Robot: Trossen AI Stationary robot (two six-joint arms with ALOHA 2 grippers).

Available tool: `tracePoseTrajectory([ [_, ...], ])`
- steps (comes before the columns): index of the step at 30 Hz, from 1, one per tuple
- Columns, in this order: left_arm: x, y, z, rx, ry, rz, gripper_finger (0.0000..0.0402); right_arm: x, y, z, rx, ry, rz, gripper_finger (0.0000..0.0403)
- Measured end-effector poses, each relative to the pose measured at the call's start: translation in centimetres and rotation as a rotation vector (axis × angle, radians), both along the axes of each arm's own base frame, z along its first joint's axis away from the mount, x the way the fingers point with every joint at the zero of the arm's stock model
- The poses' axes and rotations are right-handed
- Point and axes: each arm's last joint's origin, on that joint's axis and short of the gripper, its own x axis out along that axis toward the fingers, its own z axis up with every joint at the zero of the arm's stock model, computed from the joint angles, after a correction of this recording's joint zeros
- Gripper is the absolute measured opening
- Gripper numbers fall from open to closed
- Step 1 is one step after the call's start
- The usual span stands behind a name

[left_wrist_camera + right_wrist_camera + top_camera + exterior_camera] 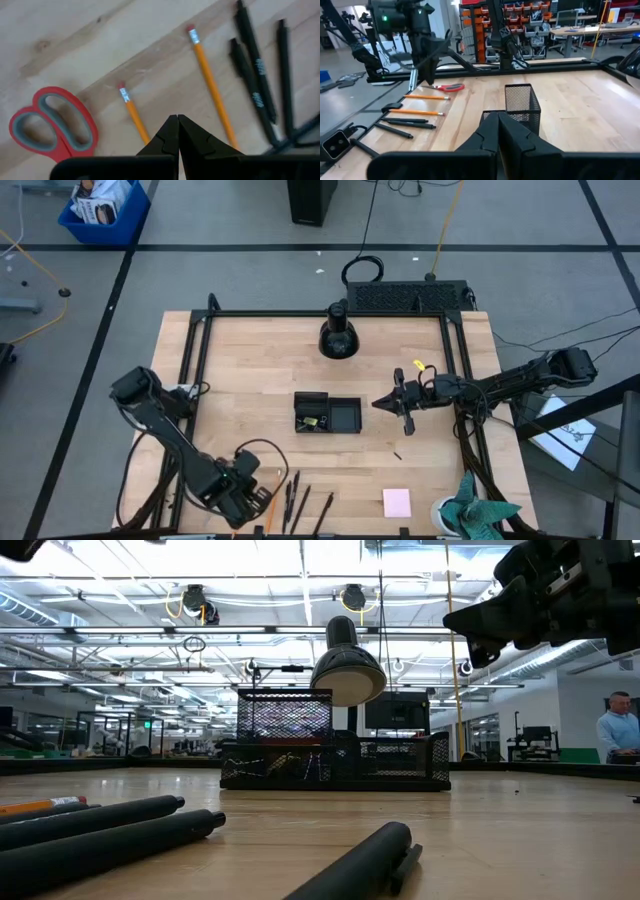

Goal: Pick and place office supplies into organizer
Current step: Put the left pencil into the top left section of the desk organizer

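Your left tool [177, 131] has its fingers pressed together and holds nothing. It hangs over the near left of the table [250, 350], tips between two pencils [212, 90], touching neither as far as you can see. The scissors [52, 125] lie to one side of them, the pens [255, 75] to the other. The organizer [327, 414] sits at mid-table, with small items in its left compartment. Your right tool [384, 404], also pinched shut and empty, is raised just right of the organizer, pointing at it. A pink pad [397, 502] lies near the front edge, well apart from both tools.
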Motion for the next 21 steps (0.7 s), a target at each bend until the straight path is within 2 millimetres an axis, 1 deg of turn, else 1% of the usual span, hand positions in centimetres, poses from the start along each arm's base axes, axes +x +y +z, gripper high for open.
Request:
tracePoseTrajectory([
  [6, 0.2, -0.4, -1.6, -0.001, 0.077, 0.0, 0.0007, 0.0, 0.0, 0.0, 0.015, -0.003, -0.002, 0.0],
  [9, 0.3, -0.7, -2.5, -0.011, 0.133, -0.011, 0.0018, 0.0, 0.0, 0.2, 0.015, -0.016, -0.002, 0.0],
  [13, 0.2, -0.6, -3.2, -0.016, 0.203, -0.002, 0.0058, 0.0, 0.0, 0.5, 0.011, -0.048, -0.002, 0.0],
  [18, 0.6, -0.3, -3.4, -0.017, 0.206, 0.01, 0.0126, 0.0, 0.0, 0.5, 0.001, -0.047, -0.002, 0.0],
  [21, 0.9, -0.1, -3.4, -0.02, 0.207, 0.023, 0.016, 0.0, 0.0, 0.5, -0.001, -0.047, -0.002, 0.0],
])
